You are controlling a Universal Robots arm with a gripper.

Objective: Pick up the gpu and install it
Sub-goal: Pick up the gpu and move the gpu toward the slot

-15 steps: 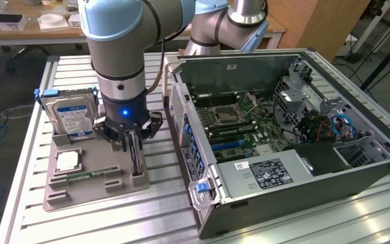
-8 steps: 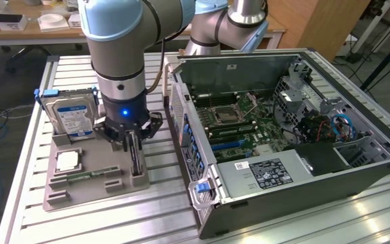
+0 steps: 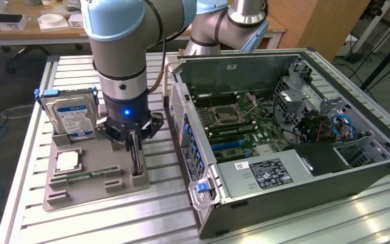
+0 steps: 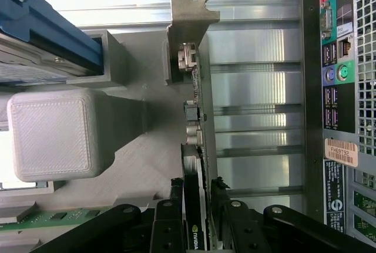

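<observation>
The gpu [image 3: 138, 163] is a thin dark card standing on edge in a slot of the grey holder [image 3: 79, 190], at the side nearest the computer case. In the wrist view the gpu [image 4: 198, 97] runs away from the camera, ending in its silver bracket [image 4: 191, 24]. My gripper [image 3: 133, 146] has come straight down over the card. The gripper [image 4: 197, 185] straddles the card's near end, with one black finger [image 4: 176, 193] on each side. The jaws are closed on it.
The open computer case [image 3: 283, 127] lies at the exterior view's right, motherboard exposed, its rear port panel [image 4: 341, 88] close beside the holder. A hard drive [image 3: 73, 114], a processor [image 3: 68, 161] and a green memory stick [image 3: 90, 175] share the holder. The slatted metal table [image 3: 134, 218] carries everything.
</observation>
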